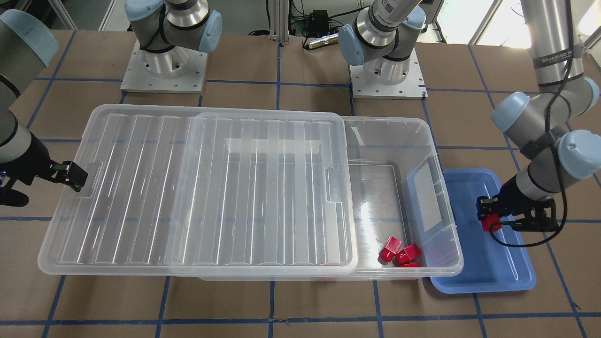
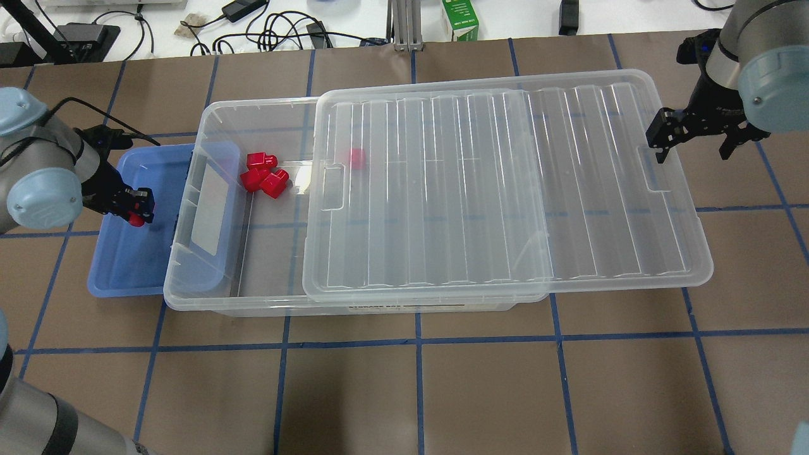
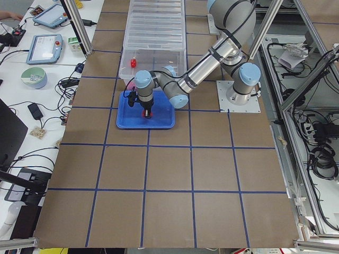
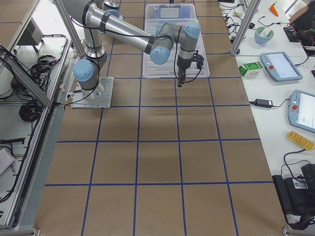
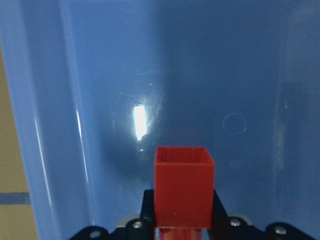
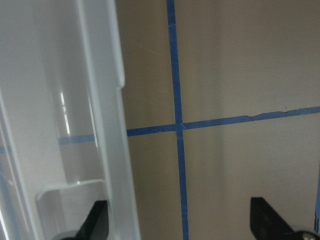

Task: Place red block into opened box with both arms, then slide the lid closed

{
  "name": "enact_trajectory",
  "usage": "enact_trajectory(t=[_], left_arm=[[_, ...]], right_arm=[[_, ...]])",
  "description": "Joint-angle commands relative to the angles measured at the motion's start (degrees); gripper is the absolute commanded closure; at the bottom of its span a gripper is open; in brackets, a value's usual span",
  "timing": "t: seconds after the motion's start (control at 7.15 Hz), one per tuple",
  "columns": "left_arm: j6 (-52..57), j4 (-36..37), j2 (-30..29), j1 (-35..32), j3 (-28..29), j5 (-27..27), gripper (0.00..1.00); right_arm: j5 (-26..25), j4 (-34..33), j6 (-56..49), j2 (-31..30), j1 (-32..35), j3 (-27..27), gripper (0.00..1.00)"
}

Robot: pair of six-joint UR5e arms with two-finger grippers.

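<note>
Brown tabletop crossed with blue tape carries your box, whose lid covers all but the end nearest the blue tray. Your left gripper pinches the red block above that tray, outside the box. Your right gripper stands spread wide at the lid's far end, holding nothing.
</note>
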Motion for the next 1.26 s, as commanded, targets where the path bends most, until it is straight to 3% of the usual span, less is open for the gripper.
enact_trajectory(t=[0.0, 0.14, 0.28, 0.42, 0.7, 0.98, 1.12], left_arm=[[-0.1, -17.6, 7.0, -0.5, 9.1, -0.1, 1.0], [-0.4, -24.5, 9.6, -2.4, 13.0, -0.2, 1.0], [-5.8, -27.3, 12.0, -6.9, 14.2, -0.1, 1.0], [-11.2, -27.4, 13.8, -12.2, 13.9, -0.1, 1.0], [-17.5, -26.6, 14.6, -19.7, 9.3, -0.1, 1.0], [-21.2, -18.1, 13.6, -21.0, 2.5, -0.3, 1.0], [-22.8, -17.8, 13.1, -22.8, 0.4, -0.2, 1.0]], right_arm=[[0.4, 0.0, 0.2, -0.2, 0.0, -0.4, 0.0], [1.4, 0.0, 0.2, -1.2, 0.4, -1.0, 0.0], [6.2, 1.2, 0.8, -3.5, 0.9, -4.2, 0.0], [9.3, 9.1, 1.2, -5.5, 1.5, -7.9, 0.0], [11.4, 16.3, 6.8, -9.3, 7.8, -11.9, 0.0], [11.5, 15.8, 11.8, -10.0, 15.7, -11.6, 0.0], [11.1, 15.8, 12.8, -10.2, 16.7, -11.4, 0.0]])
